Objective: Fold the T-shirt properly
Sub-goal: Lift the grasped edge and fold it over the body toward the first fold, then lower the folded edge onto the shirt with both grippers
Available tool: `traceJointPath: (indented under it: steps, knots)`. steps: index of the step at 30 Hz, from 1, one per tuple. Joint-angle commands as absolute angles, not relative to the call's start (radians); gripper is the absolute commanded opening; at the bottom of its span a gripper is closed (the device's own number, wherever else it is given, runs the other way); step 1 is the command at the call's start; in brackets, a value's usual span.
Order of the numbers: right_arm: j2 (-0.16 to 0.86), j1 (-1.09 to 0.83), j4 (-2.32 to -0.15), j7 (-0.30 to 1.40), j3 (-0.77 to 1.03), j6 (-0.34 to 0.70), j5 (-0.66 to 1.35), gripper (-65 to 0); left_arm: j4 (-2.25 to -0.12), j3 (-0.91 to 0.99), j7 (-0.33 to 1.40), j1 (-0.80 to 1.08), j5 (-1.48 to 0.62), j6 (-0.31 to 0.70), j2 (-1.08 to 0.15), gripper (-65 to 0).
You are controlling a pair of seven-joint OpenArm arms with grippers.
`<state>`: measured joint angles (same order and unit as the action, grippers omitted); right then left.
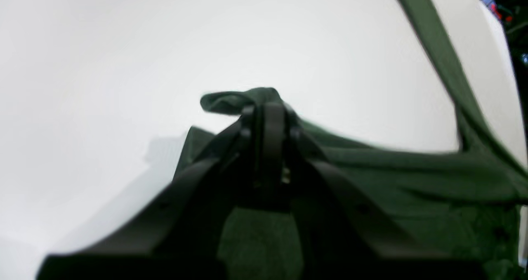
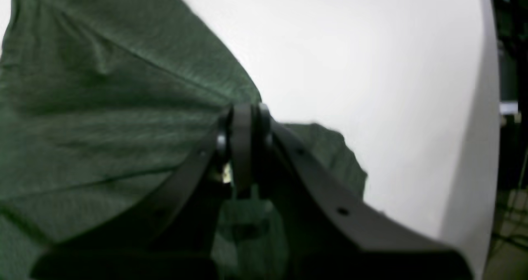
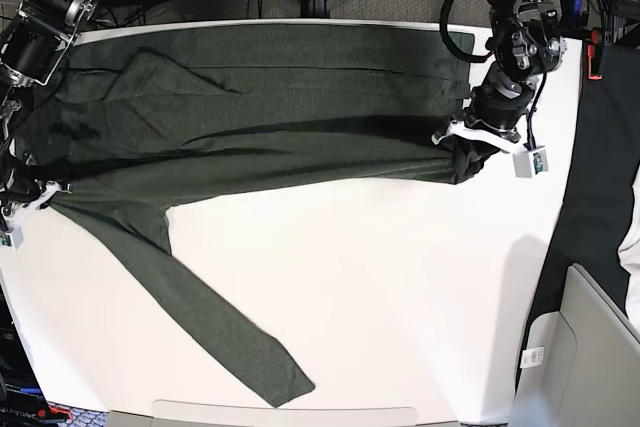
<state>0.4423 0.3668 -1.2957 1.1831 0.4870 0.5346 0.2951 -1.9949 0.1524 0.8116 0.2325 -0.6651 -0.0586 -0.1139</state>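
Both hands clenched on the T-shirt, cloth stretched across the white desk.

Left hand point(image 1: 268, 111) has its jaws pressed together on a bunched fold of the dark green T-shirt point(image 1: 404, 177); in the base view this hand point(image 3: 470, 152) sits at the shirt's gathered end near the desk's point(image 3: 400, 287) right side. Right hand point(image 2: 243, 119) is likewise pinched tight on an edge of the T-shirt point(image 2: 103, 107), and in the base view it point(image 3: 30, 197) grips the fabric at the desk's left edge. Between the two, the T-shirt point(image 3: 260, 117) lies spread over the far half of the desk, creased lengthwise, with one long sleeve point(image 3: 215, 322) trailing diagonally toward the near edge, flat on the desk.
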Motion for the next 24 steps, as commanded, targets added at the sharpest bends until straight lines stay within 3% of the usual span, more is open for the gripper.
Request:
traceJointPath:
  steps: [1, 13, 24]
  knots:
    - [0.463, 0.378, -1.339, 1.182, 0.501, 0.536, 0.315, -64.6, -2.018, 0.163, 0.791, 0.24, -0.67, -0.053, -0.12, -64.4]
    - [0.527, 0.255, -1.471, 1.191, 0.559, 0.536, 0.377, -64.6, -2.041, 0.159, 0.799, 0.285, -0.671, -0.053, -0.122, -64.4]
    - [0.518, 0.225, -1.474, 1.191, 0.57, 0.536, 0.384, -64.6, -2.018, 0.157, 0.803, 0.282, -0.671, -0.051, -0.122, -64.2]
